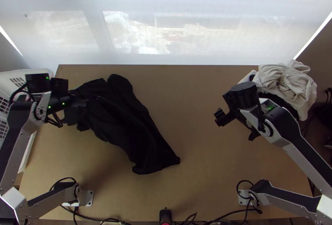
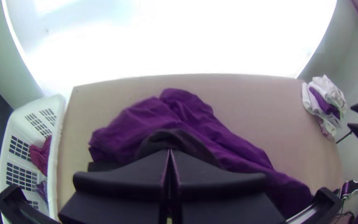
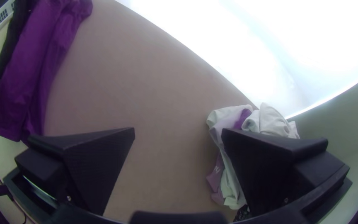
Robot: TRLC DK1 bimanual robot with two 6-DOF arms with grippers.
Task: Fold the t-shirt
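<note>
The worktop gives room for folding; across its left part the t-shirt lies bunched, aslant. The clothes pile sits well apart, clear of the work. Left fingers: pressed together on raised cloth, presumably to straighten it. Right fingers: spread, empty.

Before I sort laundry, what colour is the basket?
The basket is white, clearest in the left wrist view.

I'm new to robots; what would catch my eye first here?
Probably the big dark garment, rumpled across the left half of the table, with the left gripper at its left end. Then the pale cloth heap at the far right corner, and near it the right gripper, open.
</note>
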